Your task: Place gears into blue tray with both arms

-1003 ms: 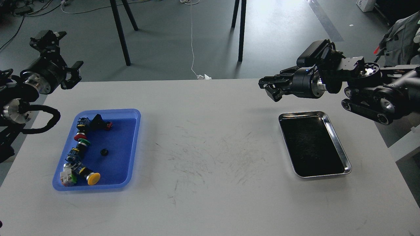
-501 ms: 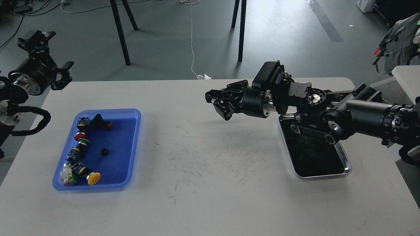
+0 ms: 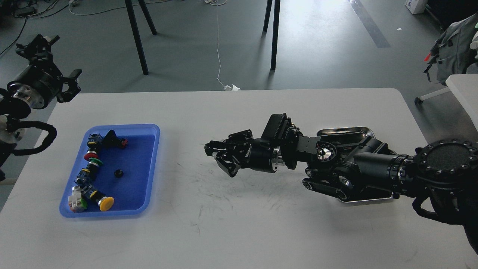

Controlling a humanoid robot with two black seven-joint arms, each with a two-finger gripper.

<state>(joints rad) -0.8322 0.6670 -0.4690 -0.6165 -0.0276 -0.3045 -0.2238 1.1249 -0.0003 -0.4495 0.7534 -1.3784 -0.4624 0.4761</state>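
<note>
Head view: the right gripper (image 3: 220,158) hangs over the bare table (image 3: 239,224) mid-way across, fingers closed on a small black gear. One gear (image 3: 118,173) sits in the blue tray (image 3: 149,164), well off to the gripper's left, next to the push-buttons (image 3: 91,164). The left gripper (image 3: 71,84) is beyond the tray, looks open, empty.

1 black gear (image 3: 118,173) in blue tray (image 3: 151,164)
</note>
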